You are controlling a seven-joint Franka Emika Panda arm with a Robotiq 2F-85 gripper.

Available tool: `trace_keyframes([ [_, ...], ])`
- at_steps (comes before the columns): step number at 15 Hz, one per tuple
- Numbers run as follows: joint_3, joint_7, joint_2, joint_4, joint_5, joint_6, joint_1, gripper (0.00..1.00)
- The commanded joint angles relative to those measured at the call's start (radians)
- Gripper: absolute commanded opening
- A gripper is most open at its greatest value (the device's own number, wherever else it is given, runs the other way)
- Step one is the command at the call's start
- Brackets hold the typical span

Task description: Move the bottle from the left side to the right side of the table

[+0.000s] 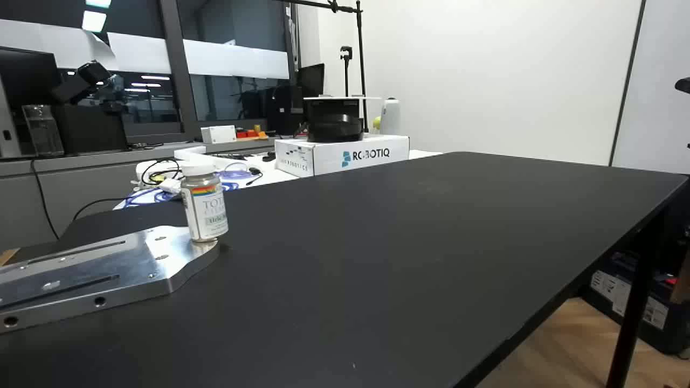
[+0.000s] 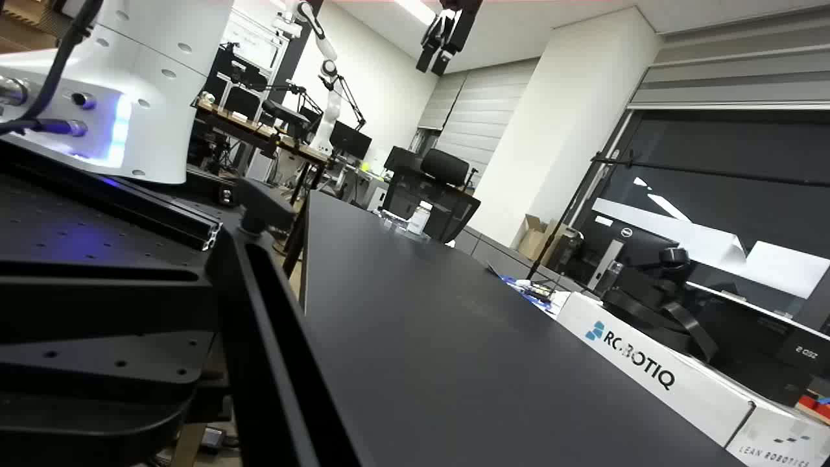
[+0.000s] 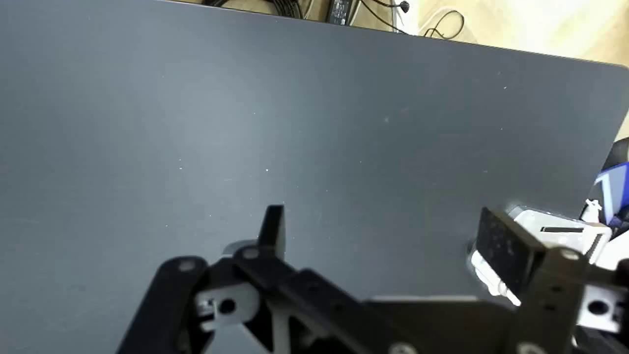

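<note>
The small bottle (image 1: pixel 207 210) with white cap and pale label stands upright on the rounded end of a silver metal plate (image 1: pixel 102 264), at the left of the black table (image 1: pixel 409 258). In an exterior view the bottle (image 2: pixel 419 218) stands at the far end of the table (image 2: pixel 454 337). My gripper (image 2: pixel 433 65) hangs high above the table there, well apart from the bottle. In the wrist view the gripper (image 3: pixel 382 211) is wide open with nothing between its fingers. A white shape, partly hidden behind the right finger, lies beside the plate (image 3: pixel 555 228); I cannot tell whether it is the bottle.
A white box with blue lettering (image 1: pixel 361 154) stands beyond the table's long edge, with blue cables (image 1: pixel 151 196) near it; the box (image 2: pixel 648 370) also shows in an exterior view. The white robot base (image 2: pixel 136 97) and a black clamp handle (image 2: pixel 256 207) stand along the near side.
</note>
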Motion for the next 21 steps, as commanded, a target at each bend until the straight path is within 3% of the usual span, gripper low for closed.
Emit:
trace_keyframes([
  [1, 0.005, -0.003, 0.000, 0.002, 0.003, -0.004, -0.006, 1.00],
  [12, 0.005, -0.003, 0.000, 0.002, 0.003, -0.004, -0.006, 1.00],
  [16, 0.051, -0.057, 0.118, 0.056, -0.006, 0.097, 0.035, 1.00],
  [21, 0.157, -0.154, 0.381, 0.214, -0.063, 0.222, 0.129, 1.00],
])
